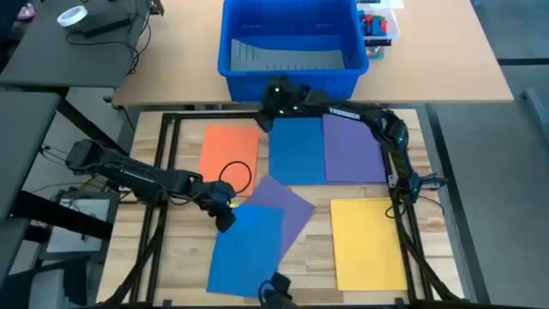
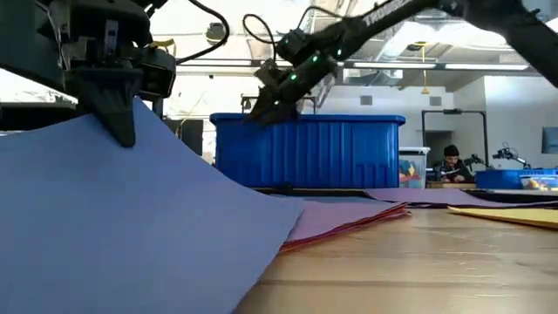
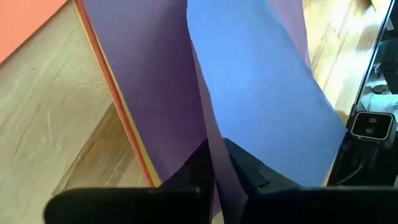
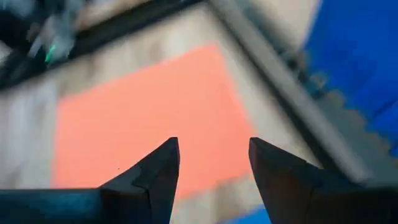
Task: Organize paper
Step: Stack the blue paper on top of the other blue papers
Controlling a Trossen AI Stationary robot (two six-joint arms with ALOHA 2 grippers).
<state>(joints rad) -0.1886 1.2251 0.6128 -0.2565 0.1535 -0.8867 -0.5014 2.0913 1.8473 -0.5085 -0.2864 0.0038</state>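
Note:
Coloured paper sheets lie flat on the wooden table: orange (image 1: 227,148), blue (image 1: 296,150), purple (image 1: 352,150), yellow (image 1: 367,242), and a turned purple sheet (image 1: 287,206) with red and yellow edges (image 3: 127,121) showing under it. A second blue sheet (image 1: 244,253) at the near middle is raised at its far left corner, where my left gripper (image 1: 225,216) is shut on it. My right gripper (image 1: 270,116) hovers open above the far side of the table, near the bin, with the orange sheet (image 4: 149,106) below its fingers. My left gripper pinches the blue sheet by its far left corner (image 3: 217,134) between its two fingers; one layer or several, I cannot tell. The fingers come slanting down from the table's left. That corner (image 2: 139,118) is lifted into a peak and the sheet slopes down from it toward the table.
A big blue plastic bin (image 1: 292,43) stands beyond the table's far edge. Black frame rails (image 1: 163,172) border the work area. A black cable loop (image 1: 236,176) hangs over the orange sheet. A person (image 2: 451,161) sits in the room beyond.

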